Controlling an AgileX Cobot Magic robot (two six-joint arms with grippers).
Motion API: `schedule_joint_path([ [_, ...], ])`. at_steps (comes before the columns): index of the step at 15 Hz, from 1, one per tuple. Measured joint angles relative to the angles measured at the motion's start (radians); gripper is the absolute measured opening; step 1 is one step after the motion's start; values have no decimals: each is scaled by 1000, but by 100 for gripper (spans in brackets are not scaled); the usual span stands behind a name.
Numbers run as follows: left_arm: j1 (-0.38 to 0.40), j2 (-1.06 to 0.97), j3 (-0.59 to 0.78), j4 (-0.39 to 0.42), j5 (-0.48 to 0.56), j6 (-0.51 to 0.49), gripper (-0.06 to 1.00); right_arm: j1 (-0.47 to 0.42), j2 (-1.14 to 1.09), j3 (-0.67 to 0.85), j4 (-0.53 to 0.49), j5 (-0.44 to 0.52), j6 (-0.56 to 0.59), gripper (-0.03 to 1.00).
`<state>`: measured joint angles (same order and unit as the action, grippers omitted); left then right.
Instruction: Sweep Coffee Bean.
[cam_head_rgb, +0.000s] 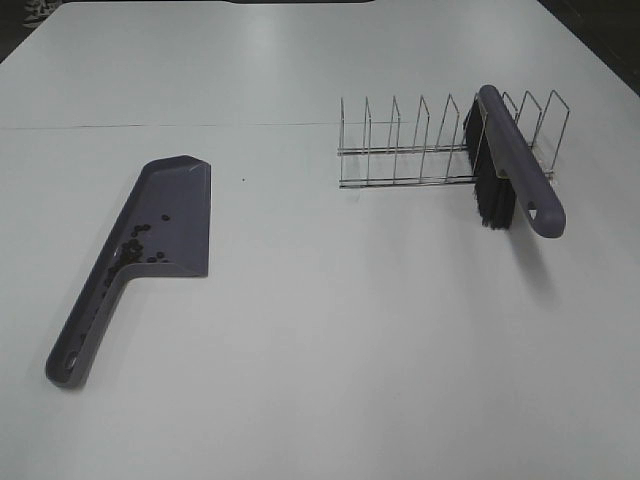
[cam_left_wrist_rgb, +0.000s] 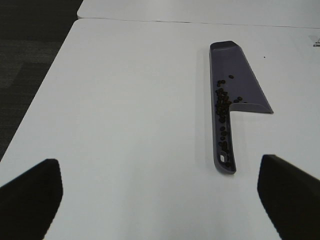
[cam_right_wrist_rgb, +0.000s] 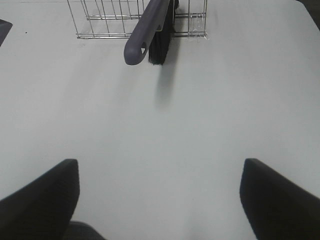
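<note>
Desk: white, plain, carrying everything in the scene.
Dustpan: purple, flat on the left part of the desk, its handle running toward the near left and its wide mouth toward the far side.
Coffee beans: small dark beans inside the dustpan, clustered where the pan narrows into the handle, with a few spread along the handle channel and on the pan floor; in the left wrist view they lie the same way.
Stray speck: one tiny dark spot on the desk just to the right of the dustpan's far end, too small to identify.
Brush: purple back with black bristles, set in the right end of the rack, its handle sticking out toward the near side, its bristles hanging toward the desk.
Rack: thin wire dividers, far right of the desk, well apart from the dustpan.
Left gripper: jaws wide apart, holding nothing, near the dustpan handle's end.
Right gripper: jaws apart, empty, over bare desk on the near side of the brush.
</note>
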<state>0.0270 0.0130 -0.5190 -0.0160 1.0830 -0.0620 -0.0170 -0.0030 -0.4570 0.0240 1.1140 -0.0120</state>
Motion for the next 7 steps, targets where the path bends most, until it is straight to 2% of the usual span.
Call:
schedule_joint_path([
  [7,0,0,0,0,0,0,97,0,0,0,1,0,0,80],
])
